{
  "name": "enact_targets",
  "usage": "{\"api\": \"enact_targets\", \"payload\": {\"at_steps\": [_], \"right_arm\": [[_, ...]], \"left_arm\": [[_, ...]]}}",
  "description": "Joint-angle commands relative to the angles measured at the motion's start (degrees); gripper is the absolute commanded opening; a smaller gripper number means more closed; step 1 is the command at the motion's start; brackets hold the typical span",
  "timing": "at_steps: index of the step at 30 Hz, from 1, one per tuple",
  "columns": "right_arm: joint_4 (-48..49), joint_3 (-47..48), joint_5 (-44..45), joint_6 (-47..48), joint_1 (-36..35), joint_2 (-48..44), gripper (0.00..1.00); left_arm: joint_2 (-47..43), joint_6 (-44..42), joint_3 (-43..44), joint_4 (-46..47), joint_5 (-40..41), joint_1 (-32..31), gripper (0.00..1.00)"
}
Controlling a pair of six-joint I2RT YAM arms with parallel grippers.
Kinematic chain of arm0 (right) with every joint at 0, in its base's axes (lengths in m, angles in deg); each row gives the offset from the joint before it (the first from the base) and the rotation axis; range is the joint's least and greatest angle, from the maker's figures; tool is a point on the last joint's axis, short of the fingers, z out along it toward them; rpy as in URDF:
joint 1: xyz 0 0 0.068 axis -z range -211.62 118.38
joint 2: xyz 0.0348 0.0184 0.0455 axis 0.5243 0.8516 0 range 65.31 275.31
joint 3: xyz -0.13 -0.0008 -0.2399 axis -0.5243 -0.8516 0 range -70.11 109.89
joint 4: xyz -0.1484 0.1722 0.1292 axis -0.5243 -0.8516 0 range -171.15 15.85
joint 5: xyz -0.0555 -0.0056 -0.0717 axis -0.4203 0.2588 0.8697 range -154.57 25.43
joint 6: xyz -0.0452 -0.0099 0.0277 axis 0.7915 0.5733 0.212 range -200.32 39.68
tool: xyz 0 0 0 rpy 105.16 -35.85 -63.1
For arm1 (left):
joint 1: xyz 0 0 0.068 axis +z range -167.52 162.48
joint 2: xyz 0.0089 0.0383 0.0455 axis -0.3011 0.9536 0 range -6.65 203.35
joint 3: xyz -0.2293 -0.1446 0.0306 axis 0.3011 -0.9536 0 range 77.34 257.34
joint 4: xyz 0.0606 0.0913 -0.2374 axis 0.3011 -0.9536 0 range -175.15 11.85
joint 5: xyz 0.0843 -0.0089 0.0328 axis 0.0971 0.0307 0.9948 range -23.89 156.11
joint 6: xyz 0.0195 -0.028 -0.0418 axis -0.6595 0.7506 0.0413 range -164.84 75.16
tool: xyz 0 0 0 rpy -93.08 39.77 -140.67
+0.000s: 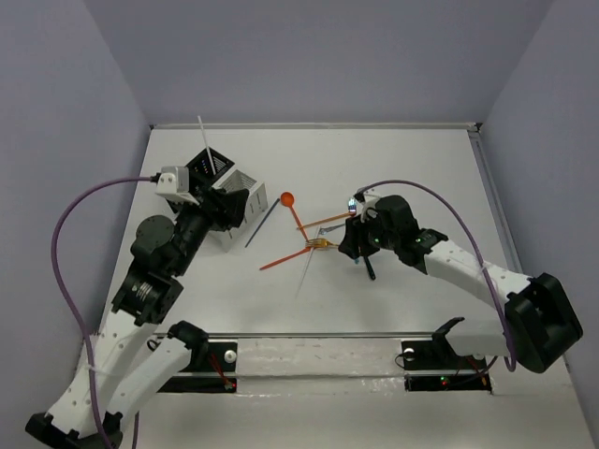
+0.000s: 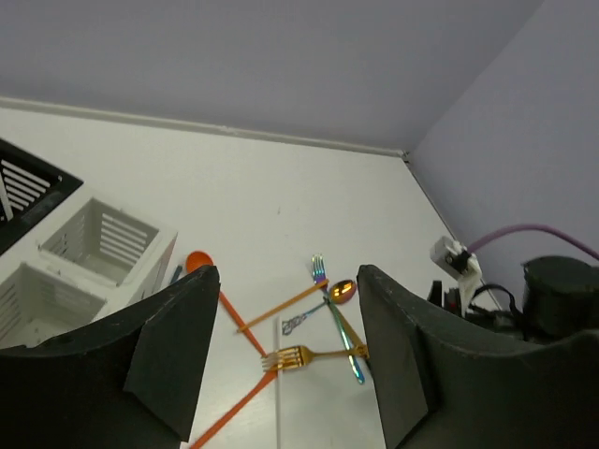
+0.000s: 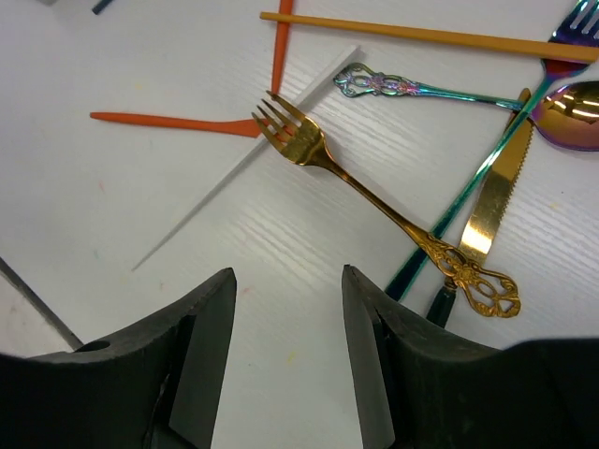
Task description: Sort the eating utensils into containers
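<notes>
Top external view has the black slotted cutlery caddy [image 1: 208,168] at the far left of the white table [image 1: 421,168], a thin white stick [image 1: 202,136] standing up in it, and the white slotted caddy [image 1: 248,187] just beside it on the right. The left gripper [image 2: 285,290] hangs by the white caddy; in the left wrist view its two dark fingers [image 2: 168,365] stand well apart with nothing between them. The rest of the utensils lie loose near the middle of the table. They include an orange plastic spoon [image 1: 287,198] and a dark slim stick [image 1: 262,224] on the caddies' side, with a crossed heap next to them. The right gripper [image 3: 285,290] hovers over that heap, jaws parted and empty, as the right wrist view shows. Beneath it lies an ornate gold metal fork [image 3: 374,201] whose tines touch the tip of a flat orange knife [image 3: 178,122] and lie across a long white stick [image 3: 243,164]. Its handle lies across a teal iridescent fork [image 3: 487,168], beside a gold serrated knife [image 3: 496,196]. Farther off lie an orange-yellow chopstick [image 3: 421,35], a small iridescent ornate handle [image 3: 412,87] and an iridescent spoon bowl [image 3: 576,103].
</notes>
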Motion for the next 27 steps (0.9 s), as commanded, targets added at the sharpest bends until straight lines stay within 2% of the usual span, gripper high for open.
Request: {"api": "enact_targets", "payload": {"at_steps": [1,7,10,13,18,20,27], "right_arm": [[-4.8,6.6,2.5,5.2,-0.3,3.4,0.55],[-11.1,11.3,5.8,11.0,-0.3,12.1,0.56],[-11.0,12.9,3.7,15.2,-0.3,15.0,0.57],[-12.0,15.2,2.7,18.1,-0.3,17.6,0.59],[-17.2,20.8,4.7,22.3,-0.3,23.6,0.59],[-18.0,22.7,4.8,22.7,-0.3,25.8,0.56],[-19.8,25.4,3.7,23.0,-0.3,30.5,0.56]], "left_arm": [[-7.6,2.0,-5.0,-6.1,-0.3,-0.3,0.75],[-9.7,1.9,-9.5,-5.6,-2.4,-0.3,0.81],[-9.7,2.2,-11.6,-2.9,-9.3,-0.3,0.81],[-10.3,2.2,-11.8,-2.3,-12.6,-0.3,0.81],[-13.8,2.1,-12.1,-2.4,-12.5,-0.3,0.81],[-14.5,2.1,-12.3,-2.4,-12.7,-0.3,0.81],[-15.1,2.2,-12.1,-2.3,-13.0,-0.3,0.81]]}}
